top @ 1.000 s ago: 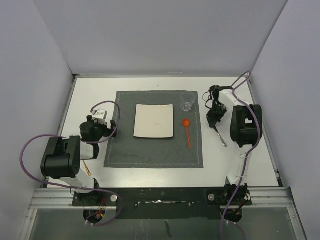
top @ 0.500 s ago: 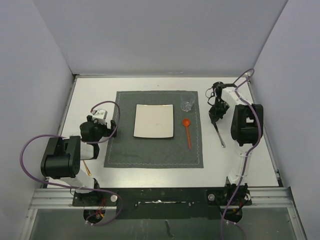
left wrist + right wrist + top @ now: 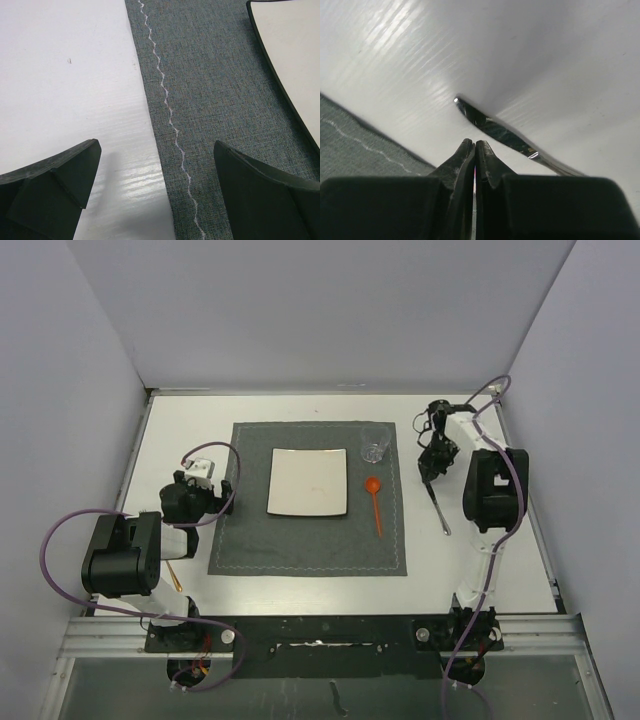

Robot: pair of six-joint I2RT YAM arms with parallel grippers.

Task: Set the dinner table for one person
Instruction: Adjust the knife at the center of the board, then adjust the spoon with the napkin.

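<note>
Dinner table (image 3: 185, 435), your large flat white bench with the black metal front rail, lies under the dark grey stitched cloth placemat (image 3: 300, 540) and spreads past it on every side. I judge it stiff, fixed and slick: it gives you nothing to grip, and flat cutlery may skate on it. Over the placemat's left edge your left hand (image 3: 156, 170) hangs wide open, empty. Right of the placemat, your right hand (image 3: 474, 147) is pinched closed on nothing, tips just short of the slim silver metal knife (image 3: 495, 127) lying flat.
</note>
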